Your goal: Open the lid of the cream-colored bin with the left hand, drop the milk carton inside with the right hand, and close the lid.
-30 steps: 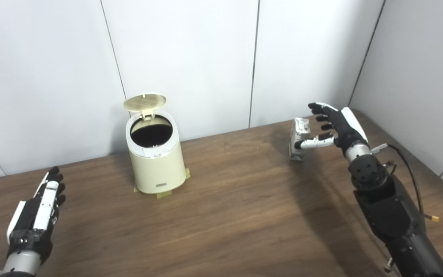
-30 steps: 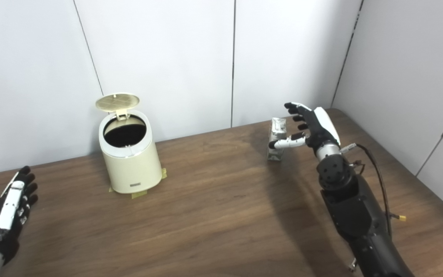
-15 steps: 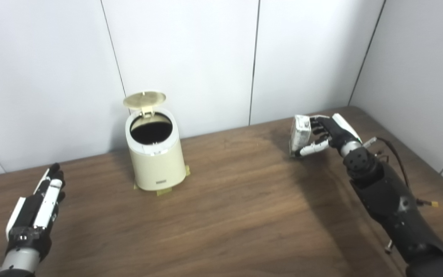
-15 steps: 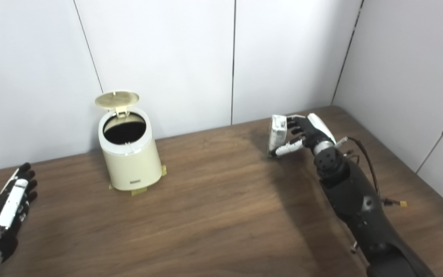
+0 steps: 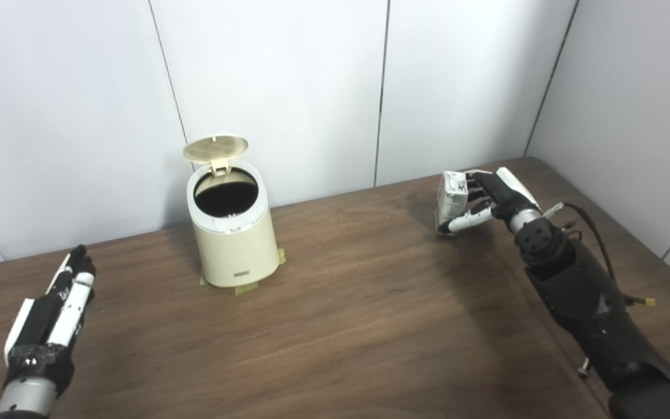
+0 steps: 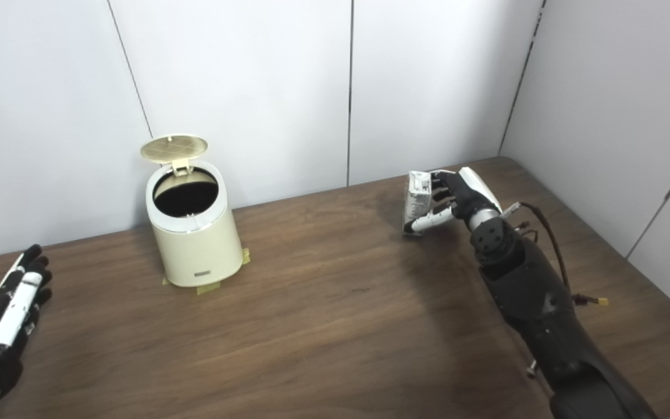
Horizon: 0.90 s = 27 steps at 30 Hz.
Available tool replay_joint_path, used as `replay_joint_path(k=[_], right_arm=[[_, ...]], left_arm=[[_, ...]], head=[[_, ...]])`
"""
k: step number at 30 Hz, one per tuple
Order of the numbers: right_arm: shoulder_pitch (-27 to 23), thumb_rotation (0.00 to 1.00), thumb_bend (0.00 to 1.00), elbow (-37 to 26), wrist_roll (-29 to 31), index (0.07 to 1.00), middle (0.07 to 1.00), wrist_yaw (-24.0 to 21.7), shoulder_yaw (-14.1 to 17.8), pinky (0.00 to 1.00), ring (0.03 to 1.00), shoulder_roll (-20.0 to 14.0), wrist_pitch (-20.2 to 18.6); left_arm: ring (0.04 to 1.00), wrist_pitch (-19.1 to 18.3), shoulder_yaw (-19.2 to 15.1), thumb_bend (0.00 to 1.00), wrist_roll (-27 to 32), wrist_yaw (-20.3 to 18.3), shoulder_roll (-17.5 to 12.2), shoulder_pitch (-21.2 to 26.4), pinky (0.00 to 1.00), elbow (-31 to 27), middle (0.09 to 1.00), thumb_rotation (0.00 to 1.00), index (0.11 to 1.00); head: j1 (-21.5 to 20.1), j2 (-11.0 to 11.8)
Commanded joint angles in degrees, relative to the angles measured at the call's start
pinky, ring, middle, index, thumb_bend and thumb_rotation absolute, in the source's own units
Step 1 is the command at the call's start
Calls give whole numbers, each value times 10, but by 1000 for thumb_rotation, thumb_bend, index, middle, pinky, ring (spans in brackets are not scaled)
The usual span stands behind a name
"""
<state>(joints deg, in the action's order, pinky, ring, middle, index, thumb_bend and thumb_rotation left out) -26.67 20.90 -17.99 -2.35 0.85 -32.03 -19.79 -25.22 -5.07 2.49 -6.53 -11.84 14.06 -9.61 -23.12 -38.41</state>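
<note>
at table's right, right hand point(image 5: 495, 198) touches milk carton point(image 5: 450, 201); left hand point(image 5: 50, 314) flat, holding nothing

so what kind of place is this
Probably a robot test cell, not a home: plain white wall panels enclose a bare wooden table, and the cream-colored bin is taped down at its base.

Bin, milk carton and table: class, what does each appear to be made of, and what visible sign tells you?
Bin: likely plastic, smooth cream wall with soft sheen, thin moulded lid.
Milk carton: probably coated paperboard, with flat printed faces and a folded top, standing against the right hand.
Table: wood or wood-look laminate, brown grain streaks, matte; which one is unclear.
</note>
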Motion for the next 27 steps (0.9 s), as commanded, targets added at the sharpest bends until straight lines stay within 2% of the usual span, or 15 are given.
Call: replay_joint_path(k=[1,7,15,22,23,24,26,27], right_arm=[[-30,92,819,-8,3,771,782,10,8,681,748,-12,25],[-30,78,820,-10,-1,752,746,25,10,667,714,-7,39],[-33,4,803,-2,-4,681,656,73,22,516,583,10,64],[-37,0,780,3,-1,638,600,92,29,510,563,15,79],[-37,0,654,5,2,628,535,94,32,515,557,17,82],[-37,0,591,6,5,582,501,96,35,520,547,19,85],[-37,0,538,9,1,544,468,108,40,530,531,24,87],[-38,0,529,11,-1,530,467,113,41,522,493,25,88]], left_arm=[[985,23,0,248,-3,2,-11,22,1000,-10,989,676,1000],[980,21,3,246,-9,-2,-15,22,986,-9,989,645,1000],[981,15,10,247,-20,-4,-22,20,998,-12,982,624,1000],[981,19,14,246,-18,-5,-24,22,968,-9,983,625,1000],[985,20,14,245,-17,-6,-24,22,975,-8,987,619,1000],[984,21,14,250,-16,-6,-24,22,973,-7,987,615,1000],[981,23,16,267,-19,-6,-25,22,968,-7,986,609,1000],[976,24,17,270,-21,-5,-25,22,956,-7,982,610,1000]], head=[[-1,-1],[-1,-4],[-2,-6],[-1,-7],[-1,-8],[-1,-8],[-1,-8],[-1,-8]])
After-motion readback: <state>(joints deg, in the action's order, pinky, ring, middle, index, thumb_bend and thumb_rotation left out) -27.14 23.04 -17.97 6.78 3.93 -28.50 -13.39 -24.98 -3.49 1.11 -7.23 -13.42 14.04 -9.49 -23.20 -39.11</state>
